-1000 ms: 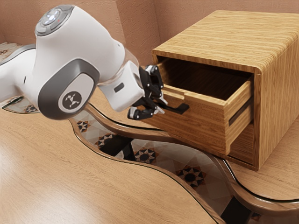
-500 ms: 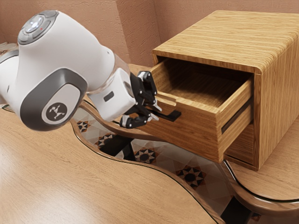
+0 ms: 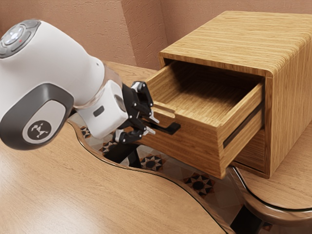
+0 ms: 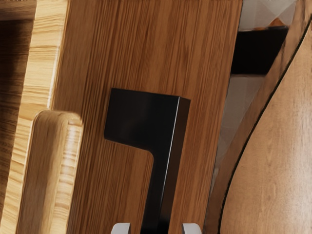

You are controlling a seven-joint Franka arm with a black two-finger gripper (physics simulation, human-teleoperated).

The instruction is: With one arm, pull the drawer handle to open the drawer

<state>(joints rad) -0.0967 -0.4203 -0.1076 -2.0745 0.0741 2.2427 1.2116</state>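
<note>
A wooden cabinet [image 3: 273,58] stands at the exterior view's right, its upper drawer [image 3: 204,126] pulled well out and empty inside. A black bar handle [image 3: 165,128] sticks out from the drawer front. My gripper [image 3: 144,122] is shut on the black handle, one finger above it and one below. In the wrist view the black handle [image 4: 161,146] runs along the drawer front [image 4: 146,58], and two pale fingertips [image 4: 121,228] show on either side of it at the lower edge.
The cabinet stands on a curved wooden table [image 3: 73,195] with a glass strip [image 3: 195,180] showing patterned floor tiles. A lower drawer front [image 3: 253,153] sits shut under the open one. A brown wall [image 3: 97,24] is behind.
My hand has drawn back toward the exterior view's left with the handle in it. The drawer has slid further out of the cabinet.
</note>
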